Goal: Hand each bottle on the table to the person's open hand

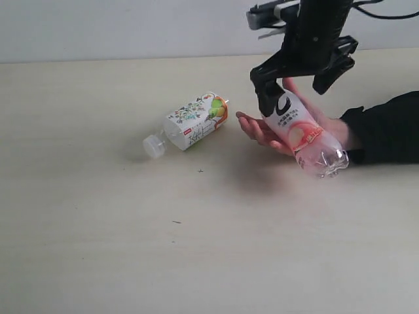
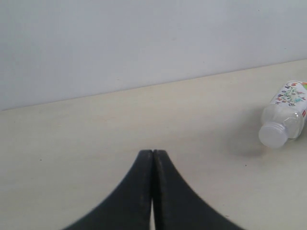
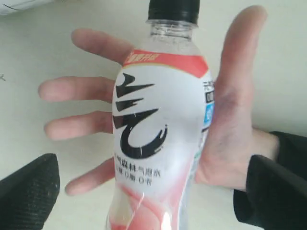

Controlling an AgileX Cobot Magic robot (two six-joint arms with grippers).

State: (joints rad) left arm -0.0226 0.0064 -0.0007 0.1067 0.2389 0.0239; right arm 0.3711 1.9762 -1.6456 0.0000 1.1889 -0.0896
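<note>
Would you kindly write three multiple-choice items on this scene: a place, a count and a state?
1. The pink-labelled clear plastic bottle with a black cap lies: A in the left arm's jaws; B in the person's open hand; C inside a box.
2. Bottles in the exterior view: A one; B two; C four.
3. The right arm's jaws are: A open; B shut on the cap; C hidden.
Key: 1 B, it rests across the palm. 2 B, it plus the floral-labelled clear bottle lying on the cream tabletop. 3 A, they stand wide beside the bottle.

One bottle [image 1: 303, 134] lying across the open hand [image 1: 254, 129] at right, second bottle [image 1: 194, 121] on the table [image 1: 98, 248] to its left
</note>
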